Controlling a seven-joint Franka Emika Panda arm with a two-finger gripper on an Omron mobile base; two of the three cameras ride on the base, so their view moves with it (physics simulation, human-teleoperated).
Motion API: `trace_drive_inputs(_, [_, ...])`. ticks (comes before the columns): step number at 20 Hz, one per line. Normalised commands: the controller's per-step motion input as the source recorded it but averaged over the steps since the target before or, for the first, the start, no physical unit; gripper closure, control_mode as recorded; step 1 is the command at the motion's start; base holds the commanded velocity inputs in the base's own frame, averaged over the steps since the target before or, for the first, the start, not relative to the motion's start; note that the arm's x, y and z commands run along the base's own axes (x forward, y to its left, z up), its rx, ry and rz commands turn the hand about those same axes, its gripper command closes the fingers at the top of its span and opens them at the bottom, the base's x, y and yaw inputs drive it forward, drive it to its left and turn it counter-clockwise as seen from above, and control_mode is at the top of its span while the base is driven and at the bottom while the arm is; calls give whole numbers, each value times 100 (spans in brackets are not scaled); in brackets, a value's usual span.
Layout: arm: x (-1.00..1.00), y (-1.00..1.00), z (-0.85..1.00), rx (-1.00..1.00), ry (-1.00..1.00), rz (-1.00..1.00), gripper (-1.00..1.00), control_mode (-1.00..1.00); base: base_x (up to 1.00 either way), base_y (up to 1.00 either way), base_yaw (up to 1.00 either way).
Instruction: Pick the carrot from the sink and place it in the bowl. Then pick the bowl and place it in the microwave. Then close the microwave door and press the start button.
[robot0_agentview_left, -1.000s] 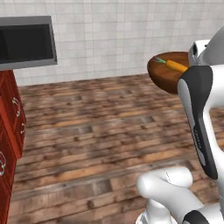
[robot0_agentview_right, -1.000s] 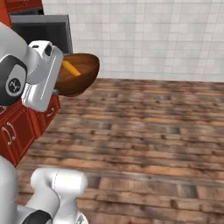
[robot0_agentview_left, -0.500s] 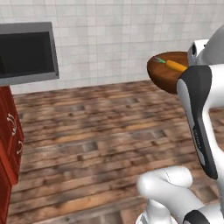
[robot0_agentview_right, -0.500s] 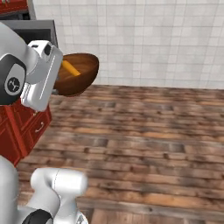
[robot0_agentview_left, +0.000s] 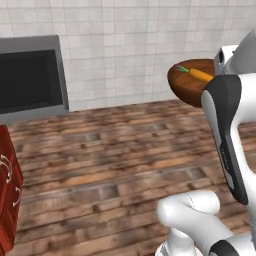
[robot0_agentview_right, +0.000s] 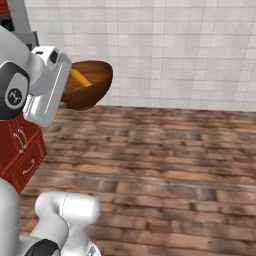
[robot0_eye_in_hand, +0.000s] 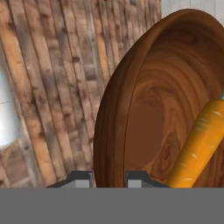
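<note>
1. The tool (robot0_eye_in_hand: 105, 177) is pinching the rim of the brown bowl (robot0_eye_in_hand: 175, 100), one finger tip on each side of the wall, and holds the bowl in the air.
2. The orange carrot (robot0_eye_in_hand: 199, 144) lies inside the bowl, leaning against its inner slope with the green top at the upper end.
3. The microwave (robot0_agentview_left: 30, 82) sits well to the left of the bowl, its open door's dark panel facing the room; whether its door stands fully open I cannot tell.
4. The bowl hangs above the wooden plank floor (robot0_agentview_right: 165, 150), clear of any worktop.
5. Risk: the grip is on the rim alone, so I judge that a quick swing could tilt the bowl and roll the carrot out onto the floor.
6. Risk: the bowl is wide, and on the way in it could clip the microwave's grey frame if it arrives off centre or tipped.
7. The room: a wall of pale square tiles (robot0_agentview_left: 130, 45) behind the bowl, and red cabinets (robot0_agentview_right: 22, 150) with curved handles below the microwave.
</note>
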Motion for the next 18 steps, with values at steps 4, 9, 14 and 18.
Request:
trace_drive_inputs(4, [0, 0, 0, 0, 0, 0, 100, 100, 100, -46, 18])
trace_drive_inputs(9, [0, 0, 0, 0, 0, 0, 100, 100, 100, -50, 49])
trace_drive_inputs(14, [0, 0, 0, 0, 0, 0, 100, 100, 100, -36, 62])
trace_drive_inputs(18, [0, 0, 0, 0, 0, 0, 100, 100, 100, -29, 67])
